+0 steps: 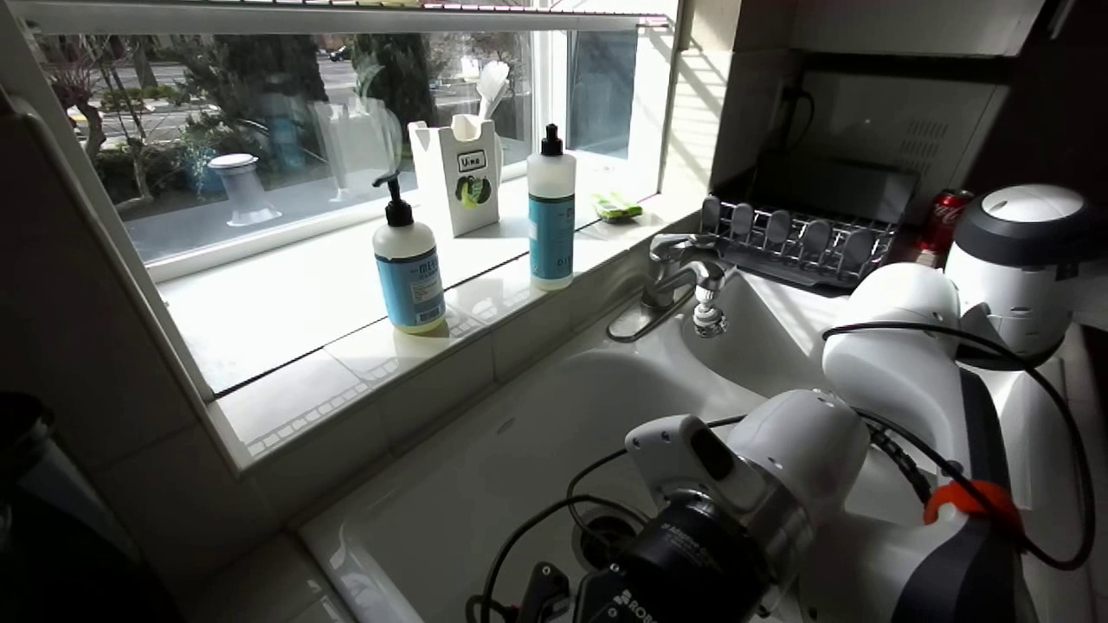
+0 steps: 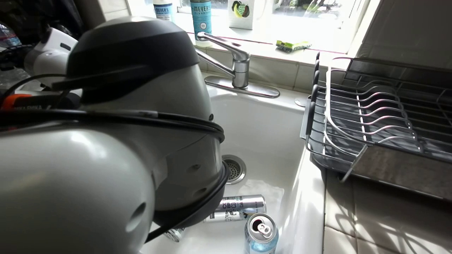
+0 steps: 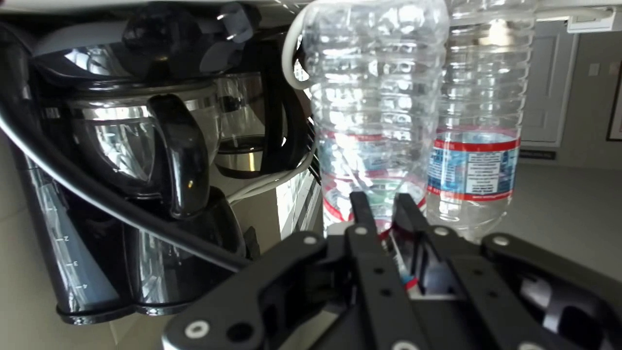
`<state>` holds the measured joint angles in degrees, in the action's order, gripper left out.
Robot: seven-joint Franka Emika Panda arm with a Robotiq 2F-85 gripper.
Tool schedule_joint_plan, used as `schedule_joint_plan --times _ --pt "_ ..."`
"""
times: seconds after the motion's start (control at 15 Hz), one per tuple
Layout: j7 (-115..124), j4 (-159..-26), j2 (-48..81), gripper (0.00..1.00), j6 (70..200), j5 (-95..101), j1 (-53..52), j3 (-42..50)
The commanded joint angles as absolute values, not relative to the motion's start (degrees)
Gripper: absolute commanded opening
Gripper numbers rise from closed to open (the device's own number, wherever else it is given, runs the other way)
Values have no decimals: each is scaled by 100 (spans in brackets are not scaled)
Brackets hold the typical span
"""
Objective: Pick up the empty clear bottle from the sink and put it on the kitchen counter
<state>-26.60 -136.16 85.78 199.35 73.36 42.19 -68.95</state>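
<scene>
The empty clear bottle shows large in the wrist view, which stands upside down, its blue and red label by the fingers. My gripper is nearly closed around its neck end and seems to hold it. The gripper partly covers the neck. In an exterior view the gripper is small at the far left, with clear plastic below it. I cannot tell whether the bottle's base touches the counter. The white sink lies under the arm. The tiled kitchen counter shows at the sink's near end, and also beside the rack.
A second clear bottle stands right beside the held one. A black coffee maker stands on the other side. Cans lie in the sink. The faucet, dish rack and soap bottles stand along the back.
</scene>
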Motion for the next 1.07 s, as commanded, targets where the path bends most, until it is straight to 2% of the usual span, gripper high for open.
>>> schedule_joint_plan --times 0.0,0.07,0.13,0.2,0.33,0.47,0.87,1.0 --pt "-2225 -13393 8577 4 20160 7753 4153 -6767" --pt "-2133 -13365 8577 4 20191 7828 4150 -6743" --pt "-2032 -13336 8577 14 20234 7910 4144 -6716" --pt "-1900 -13316 8577 41 20273 8001 4139 -6692" --pt "-1640 -13248 8577 41 20334 8189 4122 -6659" --pt "-1383 -13178 8577 54 20359 8383 4104 -6628" --pt "-724 -12955 8577 99 20348 8909 4119 -6569" --pt "-648 -12963 8577 100 20252 8992 4236 -6588"
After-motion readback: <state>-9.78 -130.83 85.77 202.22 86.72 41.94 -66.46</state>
